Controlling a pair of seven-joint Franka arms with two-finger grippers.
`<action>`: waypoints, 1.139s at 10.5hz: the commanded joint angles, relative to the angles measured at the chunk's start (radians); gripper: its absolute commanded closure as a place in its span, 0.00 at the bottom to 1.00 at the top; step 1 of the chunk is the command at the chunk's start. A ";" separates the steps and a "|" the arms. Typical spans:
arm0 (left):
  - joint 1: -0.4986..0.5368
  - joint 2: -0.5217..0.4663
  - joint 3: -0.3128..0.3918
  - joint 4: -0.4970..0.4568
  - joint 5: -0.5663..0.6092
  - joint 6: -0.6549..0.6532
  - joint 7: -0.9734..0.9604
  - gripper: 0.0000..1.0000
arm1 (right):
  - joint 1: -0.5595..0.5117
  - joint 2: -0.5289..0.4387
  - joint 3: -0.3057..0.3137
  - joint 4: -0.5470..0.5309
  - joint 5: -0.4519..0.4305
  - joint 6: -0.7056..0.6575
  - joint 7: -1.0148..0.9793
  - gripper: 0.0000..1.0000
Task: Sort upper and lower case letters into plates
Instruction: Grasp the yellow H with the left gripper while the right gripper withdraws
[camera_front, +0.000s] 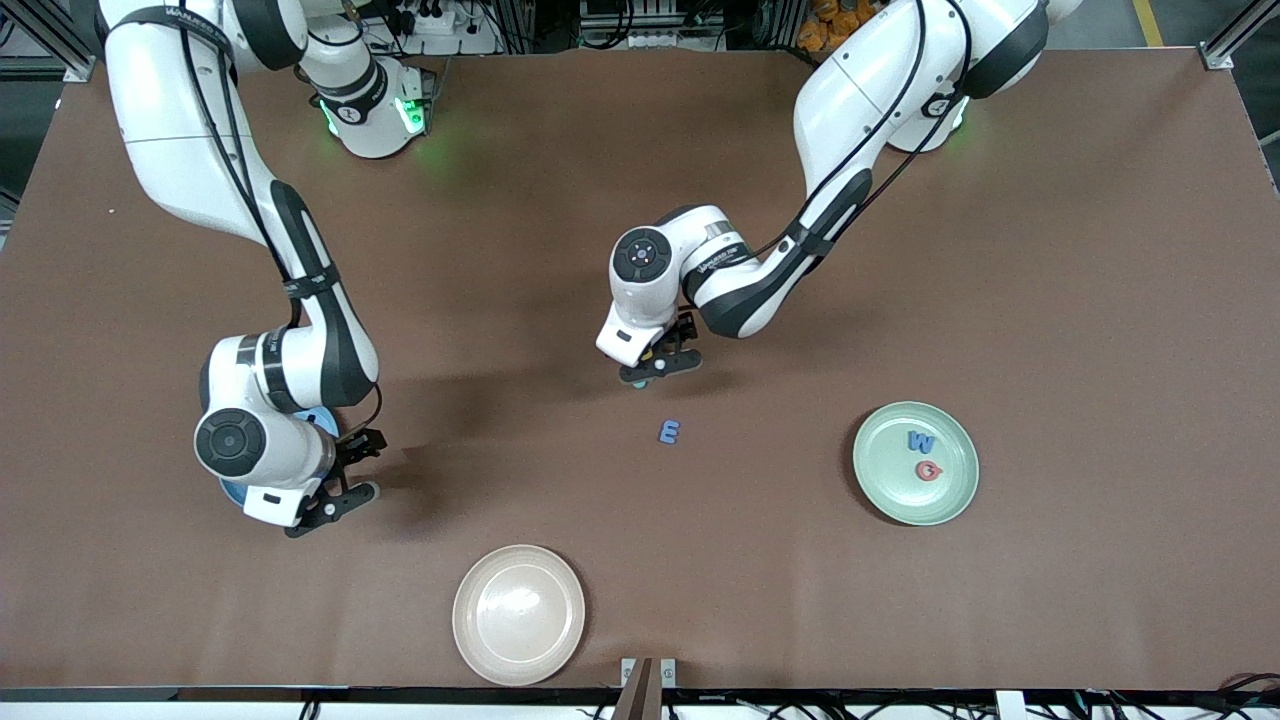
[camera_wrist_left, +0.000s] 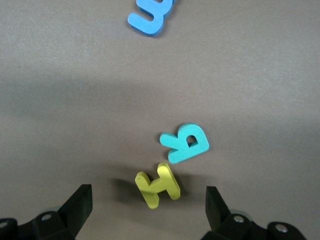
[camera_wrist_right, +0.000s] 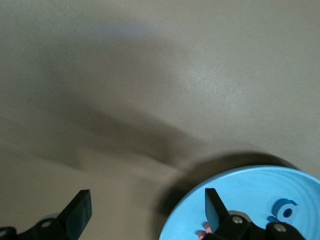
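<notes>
**Sorting partly done, three letters left on the table**

The mint green plate (camera_front: 915, 463), toward the left arm's end of the table, holds two letters: a blue W (camera_front: 921, 441) and a red G (camera_front: 928, 470). The sky blue plate (camera_wrist_right: 250, 200) is mostly hidden under the right arm in the front view; the right wrist view shows in it a small blue letter (camera_wrist_right: 286, 210) and the edge of a pink-red one (camera_wrist_right: 202, 233). More may lie there, but I cannot tell. The cream-beige plate (camera_front: 518, 614), nearest to the front camera, is empty.

Three letters are not yet sorted, as far as I can see: a blue E (camera_front: 669, 432) near the middle of the table, and beside it a teal letter (camera_wrist_left: 185, 143) touching a yellow letter (camera_wrist_left: 158, 185).

The left gripper (camera_wrist_left: 149, 200) hangs low over the yellow letter, jaws wide apart and holding nothing. The right gripper (camera_wrist_right: 147, 207) is moving over the rim of the sky blue plate, also wide open and empty.

I judge the task about half finished.
</notes>
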 joint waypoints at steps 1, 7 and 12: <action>-0.023 0.013 0.020 0.023 0.031 0.005 -0.029 0.00 | 0.009 0.000 -0.004 -0.017 0.010 0.011 -0.009 0.00; -0.023 0.026 0.023 0.021 0.033 0.005 -0.027 0.06 | 0.022 -0.003 0.023 -0.014 0.015 0.008 0.006 0.00; -0.021 0.032 0.023 0.020 0.033 0.006 -0.020 0.58 | 0.075 -0.005 0.024 -0.009 0.127 0.008 0.090 0.00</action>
